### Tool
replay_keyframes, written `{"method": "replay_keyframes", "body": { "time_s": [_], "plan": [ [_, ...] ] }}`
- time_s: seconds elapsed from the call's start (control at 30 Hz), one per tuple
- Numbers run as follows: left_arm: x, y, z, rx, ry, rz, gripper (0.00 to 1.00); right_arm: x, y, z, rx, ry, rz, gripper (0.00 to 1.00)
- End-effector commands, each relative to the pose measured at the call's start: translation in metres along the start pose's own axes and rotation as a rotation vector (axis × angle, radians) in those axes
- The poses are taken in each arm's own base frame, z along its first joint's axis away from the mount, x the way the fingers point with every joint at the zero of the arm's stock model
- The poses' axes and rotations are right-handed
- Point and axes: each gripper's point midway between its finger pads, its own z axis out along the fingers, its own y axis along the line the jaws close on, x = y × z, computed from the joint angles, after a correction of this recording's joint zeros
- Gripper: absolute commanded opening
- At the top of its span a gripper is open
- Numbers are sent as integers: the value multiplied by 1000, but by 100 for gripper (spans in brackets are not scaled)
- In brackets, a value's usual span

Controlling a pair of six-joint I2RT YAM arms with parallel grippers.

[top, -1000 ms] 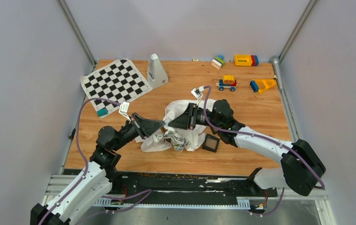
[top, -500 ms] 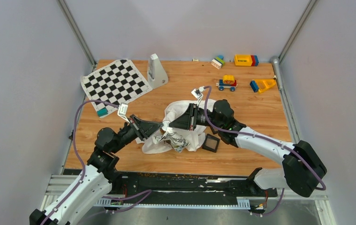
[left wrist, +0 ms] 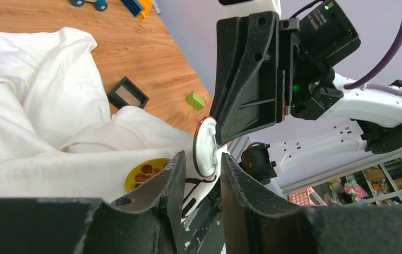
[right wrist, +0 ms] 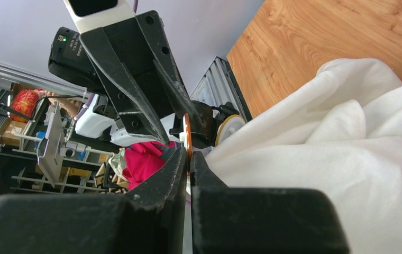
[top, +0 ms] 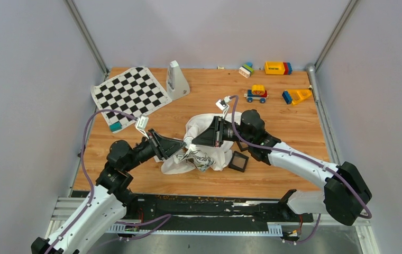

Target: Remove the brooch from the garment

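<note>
The right gripper [right wrist: 188, 157] is clenching the rim of the brooch [left wrist: 205, 146], a small white-faced disc with an orange-red edge, and holding it upright. The left gripper [left wrist: 201, 159] is standing released, its fingers flanking the disc without pressing on it. The brooch is resting against a raised fold of the white T-shirt [left wrist: 45, 106]; whether it is pinned there is unclear. A yellow, brown-spotted disc [left wrist: 147, 173] is lying on the cloth just beside it. Beyond, a black square frame [left wrist: 128, 93] and a green block [left wrist: 194, 100] are sitting on the wooden table [left wrist: 135, 47].

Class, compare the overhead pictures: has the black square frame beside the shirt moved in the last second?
No. The frame stays put on the open tabletop, right of the shirt.
</note>
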Motion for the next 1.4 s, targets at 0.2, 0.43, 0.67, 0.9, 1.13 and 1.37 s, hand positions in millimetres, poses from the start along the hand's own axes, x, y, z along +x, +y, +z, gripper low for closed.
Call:
{"method": "replay_keyframes", "body": {
  "time_s": [0.2, 0.43, 0.67, 0.9, 1.13, 1.37],
  "plan": [
    [-4, -20, 3, 71, 34, 23, 30, -17, 40, -2, -107, 4, -89, 0],
    [-11, -23, 4, 80, 7, 33, 23, -13, 38, 1, -115, 37, -83, 0],
    [-8, -25, 5, 104, 13, 31, 6, -12, 35, 2, -102, 62, -92, 0],
    [-12, -27, 3, 122, -31, 21, 0, -6, 36, 3, -142, 72, -69, 31],
    [-12, -27, 4, 146, -50, -1, 0, -1, 33, 6, -146, 81, -57, 36],
    [-17, -31, 1, 175, -103, -38, 0, 1, 20, 6, -105, 49, -42, 51]
  ]
}}
